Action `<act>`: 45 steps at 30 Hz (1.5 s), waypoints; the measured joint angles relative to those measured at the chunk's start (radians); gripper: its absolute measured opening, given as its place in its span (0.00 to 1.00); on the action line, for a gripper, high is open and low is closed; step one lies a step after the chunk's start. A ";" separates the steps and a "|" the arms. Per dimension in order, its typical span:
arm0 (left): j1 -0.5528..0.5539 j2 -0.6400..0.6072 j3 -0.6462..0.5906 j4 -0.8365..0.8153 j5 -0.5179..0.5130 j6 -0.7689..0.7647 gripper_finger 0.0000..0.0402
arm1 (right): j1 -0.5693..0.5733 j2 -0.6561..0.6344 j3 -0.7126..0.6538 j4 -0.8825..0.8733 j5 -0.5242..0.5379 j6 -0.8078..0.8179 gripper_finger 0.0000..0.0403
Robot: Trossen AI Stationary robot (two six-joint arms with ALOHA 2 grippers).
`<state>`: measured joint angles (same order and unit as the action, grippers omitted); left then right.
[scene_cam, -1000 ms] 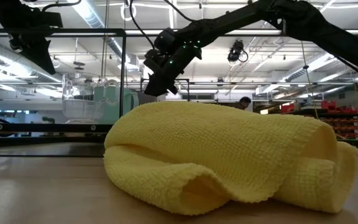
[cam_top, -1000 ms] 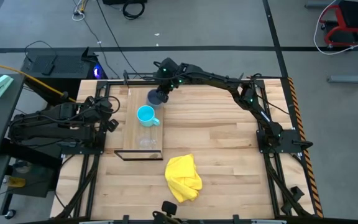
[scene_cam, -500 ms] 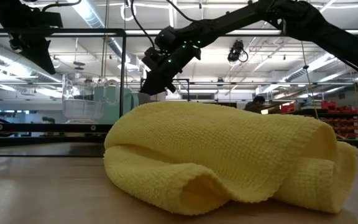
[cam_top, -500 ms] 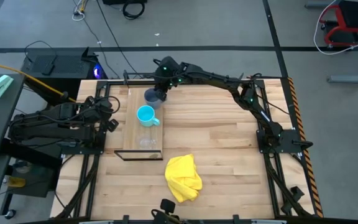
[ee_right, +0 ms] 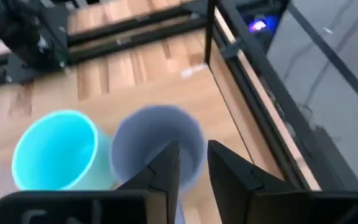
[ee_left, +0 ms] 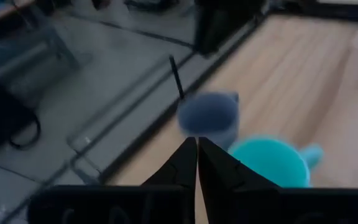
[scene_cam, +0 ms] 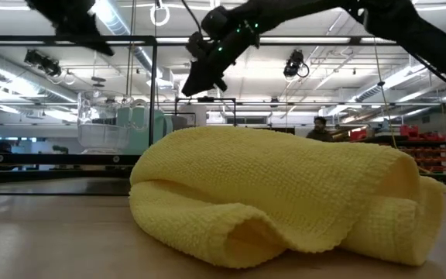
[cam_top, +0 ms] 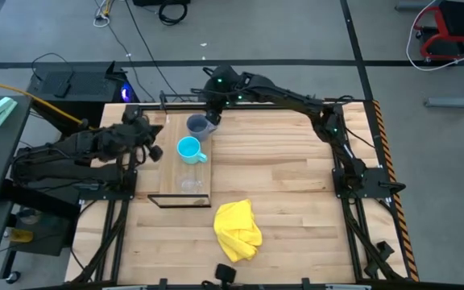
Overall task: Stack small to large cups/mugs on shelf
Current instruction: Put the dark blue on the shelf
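Note:
The grey-blue mug (cam_top: pixel 197 125) stands on its base at the far end of the light-wood shelf (cam_top: pixel 171 173). The cyan mug (cam_top: pixel 188 148) stands next to it at mid-shelf, and the clear cup (cam_top: pixel 188 184) stands near the shelf's near end. My right gripper (cam_top: pixel 213 115) hovers over the far edge just beyond the grey-blue mug (ee_right: pixel 157 146), slightly open and empty (ee_right: pixel 193 163). My left gripper (cam_top: pixel 155 151) is shut (ee_left: pixel 196 155) and hangs at the shelf's left edge, beside the cyan mug (ee_left: pixel 269 162).
A crumpled yellow cloth (cam_top: pixel 238 229) lies near the table's front edge and fills the low view (scene_cam: pixel 285 194). A black metal frame (cam_top: pixel 167 101) runs along the far edge behind the shelf. Bare planked tabletop (cam_top: pixel 280 169) stretches to the right of the shelf.
My right gripper carried the grey-blue mug slightly toward the table's left, then rose and drew back toward the far edge, leaving the mug standing on the shelf. My left gripper has gone up and toward the table's right, up to the shelf beside the cyan mug.

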<state>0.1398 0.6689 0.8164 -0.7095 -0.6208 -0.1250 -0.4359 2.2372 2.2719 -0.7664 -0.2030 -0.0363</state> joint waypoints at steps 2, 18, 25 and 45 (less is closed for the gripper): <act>0.043 0.031 0.017 0.051 0.001 0.058 0.06 | 0.009 -0.030 0.000 -0.079 0.047 -0.001 0.21; 0.679 0.567 0.378 -0.119 0.748 0.186 0.15 | 0.074 -0.085 -0.056 -0.515 0.182 0.090 0.19; 0.731 0.811 0.473 -0.264 0.781 0.242 0.22 | 0.081 -0.104 -0.187 -0.538 0.225 0.089 0.19; 0.672 0.903 0.475 -0.125 0.864 0.189 0.41 | 0.032 -0.570 -0.992 0.118 0.203 0.151 0.19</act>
<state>0.8115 1.5723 1.2915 -0.8346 0.2433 0.0640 -0.4043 1.6676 1.2798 -0.6480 -0.0004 0.1152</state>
